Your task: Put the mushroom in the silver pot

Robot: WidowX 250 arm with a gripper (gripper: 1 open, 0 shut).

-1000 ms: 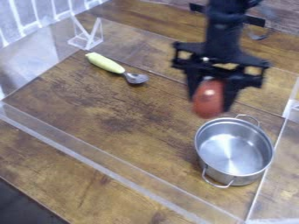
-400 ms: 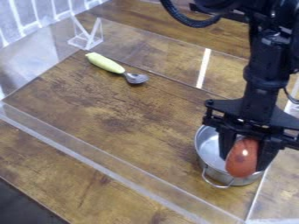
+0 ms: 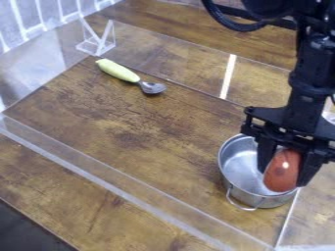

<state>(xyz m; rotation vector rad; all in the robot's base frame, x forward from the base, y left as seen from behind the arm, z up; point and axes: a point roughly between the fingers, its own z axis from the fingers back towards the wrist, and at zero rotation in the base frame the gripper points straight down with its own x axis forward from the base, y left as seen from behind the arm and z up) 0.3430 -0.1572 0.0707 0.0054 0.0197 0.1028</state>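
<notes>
- So the black hand point(image 3: 285, 157) is at the right side, pointing down, and it's got the mushroom point(image 3: 281, 171) gripped between its fingers.
- Mushroom's red-brown cap faces the camera, right over the silver pot point(image 3: 241, 168) and covering part of it. Can't tell if it touches the pot.
- Pot sits on the wooden counter point(image 3: 124, 132), a thin loop handle showing at the front.
- Spoon with the yellow-green handle point(image 3: 118, 71) lies well apart, up toward the far left.

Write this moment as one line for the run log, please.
gripper: shut on mushroom | place: over the pot | spoon: on table, away from pot | release: not yet
</notes>
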